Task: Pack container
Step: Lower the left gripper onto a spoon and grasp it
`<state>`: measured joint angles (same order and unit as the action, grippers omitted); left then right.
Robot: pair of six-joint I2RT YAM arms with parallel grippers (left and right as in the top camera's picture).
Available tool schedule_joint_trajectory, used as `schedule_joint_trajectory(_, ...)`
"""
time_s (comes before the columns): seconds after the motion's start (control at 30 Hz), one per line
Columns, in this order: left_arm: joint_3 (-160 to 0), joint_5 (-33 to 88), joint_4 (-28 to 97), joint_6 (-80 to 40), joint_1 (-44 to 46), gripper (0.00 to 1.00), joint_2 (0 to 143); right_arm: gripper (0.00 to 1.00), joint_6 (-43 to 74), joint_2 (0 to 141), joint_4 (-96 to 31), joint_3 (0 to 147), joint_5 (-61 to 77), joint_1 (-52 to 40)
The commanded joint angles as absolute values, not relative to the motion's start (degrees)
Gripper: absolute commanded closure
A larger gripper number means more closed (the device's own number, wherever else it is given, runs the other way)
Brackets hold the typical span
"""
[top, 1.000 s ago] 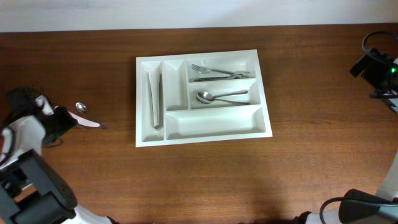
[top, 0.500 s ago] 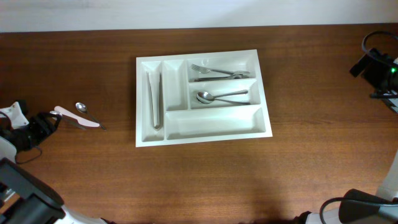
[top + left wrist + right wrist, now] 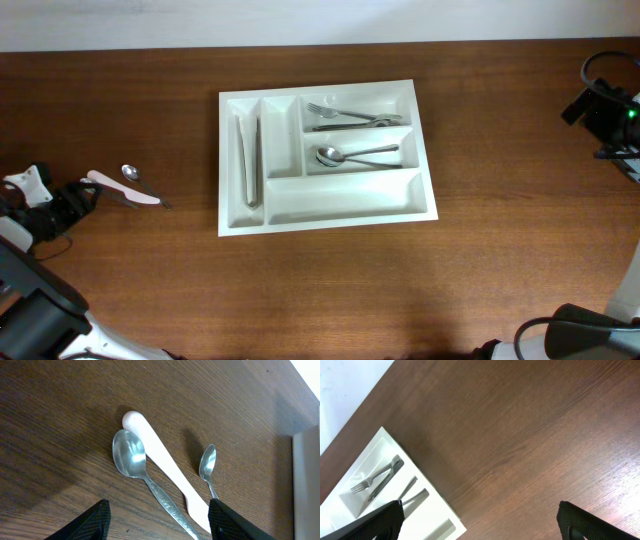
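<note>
The white cutlery tray point(image 3: 343, 218) lies mid-table; it also shows in the right wrist view point(image 3: 427, 519). It holds tongs point(image 3: 247, 160) in the left upright slot, forks point(image 3: 350, 115) in the top slot and a spoon point(image 3: 350, 155) in the middle slot. Left of the tray lie a white plastic knife point(image 3: 165, 465), a large steel spoon point(image 3: 137, 465) and a small steel spoon point(image 3: 208, 465); overhead shows the white knife point(image 3: 122, 189) and small spoon point(image 3: 132, 174). My left gripper point(image 3: 157, 522) is open, low over the table just short of them. My right gripper point(image 3: 480, 520) is open, high at the far right.
The table's back edge meets a white wall point(image 3: 300, 20). The left arm's body point(image 3: 30, 190) sits at the table's left edge, the right arm point(image 3: 610, 110) at the right edge. Bare brown wood point(image 3: 330, 290) lies in front of the tray.
My left arm has pulled back to the left, away from the loose cutlery, uncovering the white knife. The right arm and tray have not moved.
</note>
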<state>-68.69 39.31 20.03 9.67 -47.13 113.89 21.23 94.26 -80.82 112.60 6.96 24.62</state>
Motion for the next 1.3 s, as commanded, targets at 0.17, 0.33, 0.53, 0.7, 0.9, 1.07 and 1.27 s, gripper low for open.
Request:
schedule_joint_trajectory(0.17,-69.6,35.6,17.3,10.8,-47.1,0.34,115.4,0.02,21.5,94.4,-80.8,112.6,7.6,24.8)
schedule_joint_trajectory(0.33,-69.6,36.7,14.9,10.8,-47.1,0.34,117.9,0.01,21.5,94.4,-80.8,112.6,8.6,24.8)
schedule_joint_trajectory(0.53,-69.6,42.1,11.0,10.3,-47.1,0.34,121.5,0.01,21.5,94.4,-80.8,112.6,8.6,24.8)
schedule_joint_trajectory(0.7,-69.6,42.0,9.7,10.4,-47.1,0.34,122.3,0.01,21.5,94.4,-80.8,112.6,8.6,24.8)
schedule_joint_trajectory(0.9,-69.6,42.0,9.4,10.4,-47.1,0.40,122.3,0.01,21.5,94.4,-80.8,112.6,8.6,24.8)
schedule_joint_trajectory(1.07,-69.6,41.9,9.4,10.3,-46.8,0.40,122.3,0.01,21.5,94.4,-80.8,112.6,8.7,24.8)
schedule_joint_trajectory(1.27,-69.6,39.7,9.2,10.4,-44.5,0.43,122.3,0.01,21.5,94.4,-80.8,112.6,10.4,24.8)
